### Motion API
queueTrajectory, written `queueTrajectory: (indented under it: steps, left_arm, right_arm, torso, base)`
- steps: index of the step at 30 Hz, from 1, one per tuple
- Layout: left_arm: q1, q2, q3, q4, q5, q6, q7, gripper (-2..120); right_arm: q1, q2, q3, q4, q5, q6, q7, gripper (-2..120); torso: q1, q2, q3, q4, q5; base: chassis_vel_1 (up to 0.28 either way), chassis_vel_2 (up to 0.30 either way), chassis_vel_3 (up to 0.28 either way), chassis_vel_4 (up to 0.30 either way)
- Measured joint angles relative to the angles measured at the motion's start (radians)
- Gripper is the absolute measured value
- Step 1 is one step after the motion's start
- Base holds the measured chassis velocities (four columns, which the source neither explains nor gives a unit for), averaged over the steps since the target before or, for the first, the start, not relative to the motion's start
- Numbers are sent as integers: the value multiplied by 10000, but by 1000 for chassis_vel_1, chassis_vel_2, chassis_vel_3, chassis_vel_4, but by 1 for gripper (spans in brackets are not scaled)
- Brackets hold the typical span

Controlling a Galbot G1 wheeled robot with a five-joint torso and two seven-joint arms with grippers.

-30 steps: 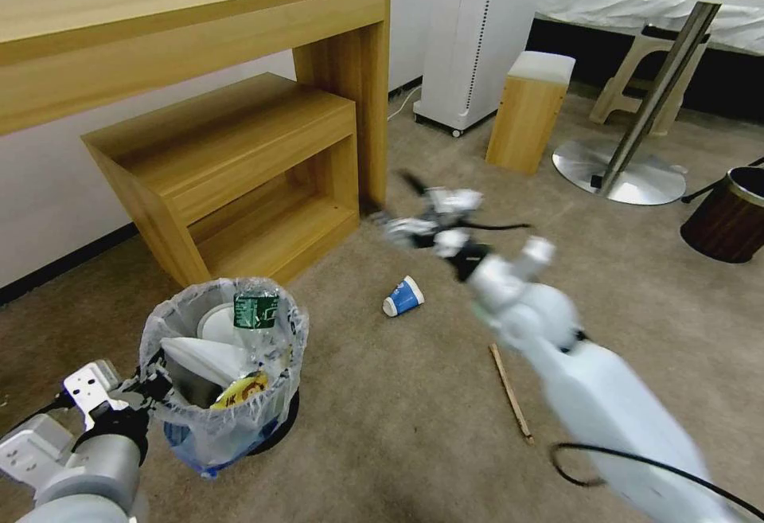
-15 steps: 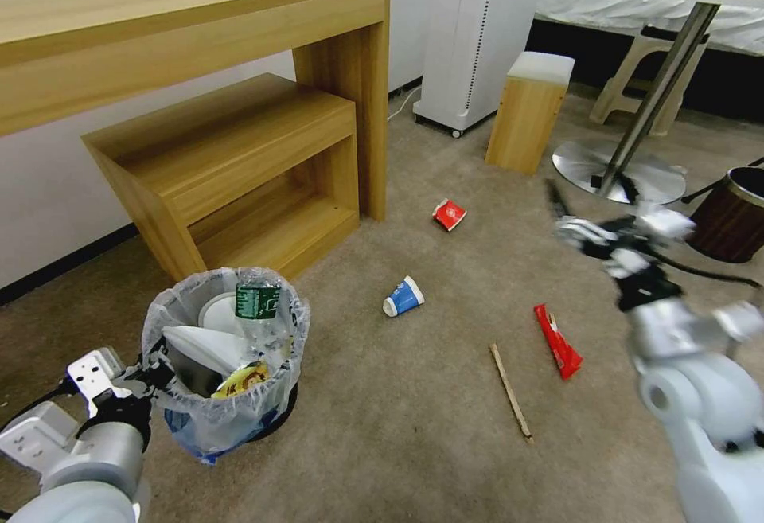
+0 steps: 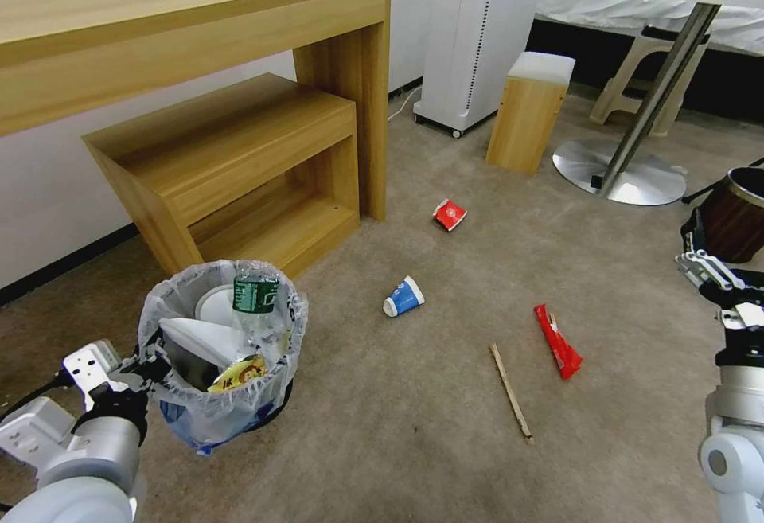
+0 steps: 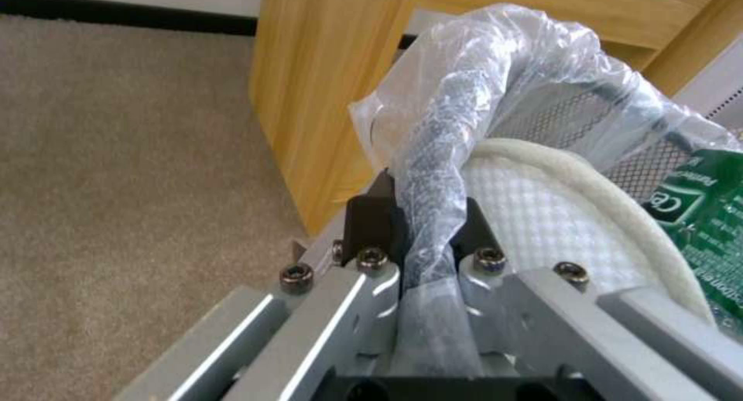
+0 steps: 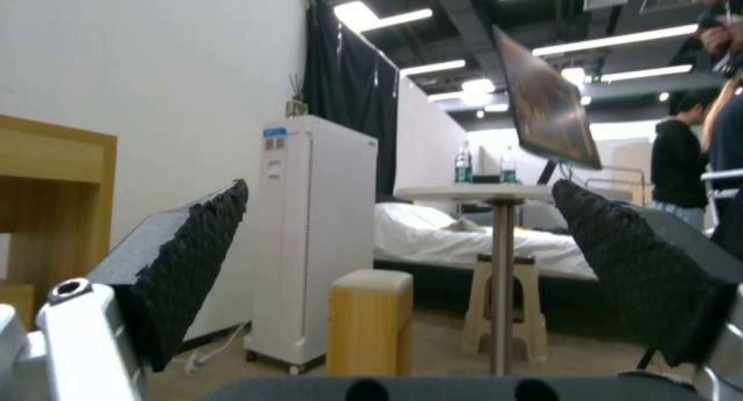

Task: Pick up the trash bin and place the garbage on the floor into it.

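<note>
The trash bin (image 3: 222,392), black with a crinkly whitish bag, is at the lower left of the head view. It holds a white slipper (image 3: 193,334), a green-labelled bottle (image 3: 255,298) and a yellow wrapper (image 3: 235,376). My left gripper (image 3: 148,369) is shut on the bin's bagged rim (image 4: 430,174), next to the slipper (image 4: 542,198). On the floor (image 3: 414,427) lie a blue cup (image 3: 403,297), a red cup (image 3: 449,214), a red wrapper (image 3: 557,341) and a wooden stick (image 3: 510,392). My right gripper (image 3: 708,270) is raised at the far right, open (image 5: 403,227) and holding nothing.
A wooden desk (image 3: 191,21) with a low shelf unit (image 3: 239,157) stands behind the bin. Further back are a white appliance (image 3: 477,29), a wooden stool (image 3: 529,113) and a round table's metal base (image 3: 619,173). A brown wood-grain bin (image 3: 732,220) stands by my right gripper.
My right arm has swung from above the blue cup across to the far right, uncovering the red cup and red wrapper. The left gripper and bin have barely shifted.
</note>
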Motion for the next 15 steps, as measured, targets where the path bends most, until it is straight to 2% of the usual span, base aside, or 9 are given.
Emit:
queueTrajectory:
  steps: [15]
  left_arm:
    - [266,-30,-15,-180,172,-84,113,3]
  right_arm:
    - [0,421,-127,56,7,220,29,100]
  torso:
    - [0,0,0,1,0]
  base:
    - [0,0,0,0]
